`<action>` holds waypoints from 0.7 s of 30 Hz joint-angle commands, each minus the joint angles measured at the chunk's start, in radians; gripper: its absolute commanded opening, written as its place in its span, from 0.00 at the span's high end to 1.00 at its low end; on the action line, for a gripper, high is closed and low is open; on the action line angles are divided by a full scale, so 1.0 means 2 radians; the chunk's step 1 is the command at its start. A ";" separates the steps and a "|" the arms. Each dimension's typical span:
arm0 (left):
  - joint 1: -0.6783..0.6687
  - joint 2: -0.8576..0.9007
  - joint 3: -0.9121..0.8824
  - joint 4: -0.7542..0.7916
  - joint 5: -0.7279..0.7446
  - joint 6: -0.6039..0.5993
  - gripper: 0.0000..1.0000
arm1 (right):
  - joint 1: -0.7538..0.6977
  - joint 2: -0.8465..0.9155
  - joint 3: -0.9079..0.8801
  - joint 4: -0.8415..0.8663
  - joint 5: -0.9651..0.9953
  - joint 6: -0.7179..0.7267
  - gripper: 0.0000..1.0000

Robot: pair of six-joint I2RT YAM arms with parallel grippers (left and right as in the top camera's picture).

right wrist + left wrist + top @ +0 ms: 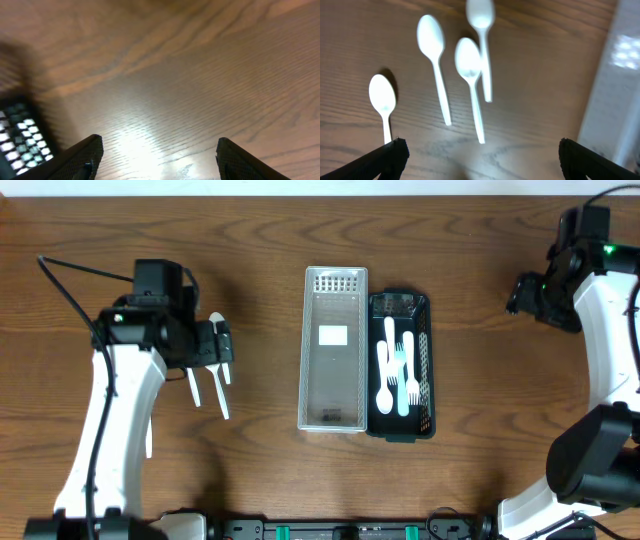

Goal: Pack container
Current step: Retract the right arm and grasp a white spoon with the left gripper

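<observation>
- Overhead: I see the clear container (335, 385) mid-table, touching the black basket (430, 370) of white cutlery (397, 370) on its right. My left gripper (218, 345) hangs over loose spoons (222, 395). The right gripper (522, 292) sits well apart, far right.
- Left wrist: fingers spread wide, grasping nothing. Four spoons lie on the wood ahead, with the container's wall at right.
- Right wrist: fingers released over the table (175, 75), with a basket corner at lower left.

White arms (108, 415) with black joints (150, 320) and black cables (85, 270).
</observation>
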 commanded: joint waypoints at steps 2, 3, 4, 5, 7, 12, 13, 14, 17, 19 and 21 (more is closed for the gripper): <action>0.056 0.017 -0.017 0.019 -0.006 -0.004 0.02 | -0.004 0.004 -0.041 0.018 0.000 -0.019 0.24; 0.069 0.020 -0.021 0.023 -0.006 -0.004 0.02 | -0.004 0.004 -0.049 0.024 -0.001 -0.018 0.24; 0.084 0.023 -0.026 0.025 -0.006 0.000 0.02 | -0.004 0.004 -0.055 0.028 -0.001 -0.018 0.25; 0.096 0.026 -0.031 0.027 -0.006 0.006 0.02 | -0.004 0.004 -0.060 0.032 -0.001 -0.018 0.24; 0.120 0.032 -0.042 0.032 -0.006 0.021 0.02 | -0.004 0.005 -0.064 0.036 -0.001 -0.018 0.25; 0.175 0.049 -0.074 0.047 -0.006 0.028 0.02 | -0.004 0.005 -0.064 0.042 -0.001 -0.019 0.24; 0.185 0.052 -0.084 0.055 -0.006 0.028 0.02 | -0.004 0.005 -0.064 0.042 -0.001 -0.019 0.24; 0.194 0.052 -0.092 0.062 -0.006 0.027 0.02 | -0.004 0.005 -0.064 0.041 -0.001 -0.019 0.24; 0.218 0.053 -0.121 0.091 -0.006 0.027 0.02 | -0.004 0.005 -0.064 0.034 -0.001 -0.019 0.24; 0.227 0.053 -0.134 0.107 -0.006 0.028 0.02 | -0.004 0.005 -0.064 0.030 -0.001 -0.019 0.24; 0.232 0.053 -0.146 0.125 -0.006 0.028 0.02 | -0.004 0.005 -0.064 0.027 -0.001 -0.019 0.24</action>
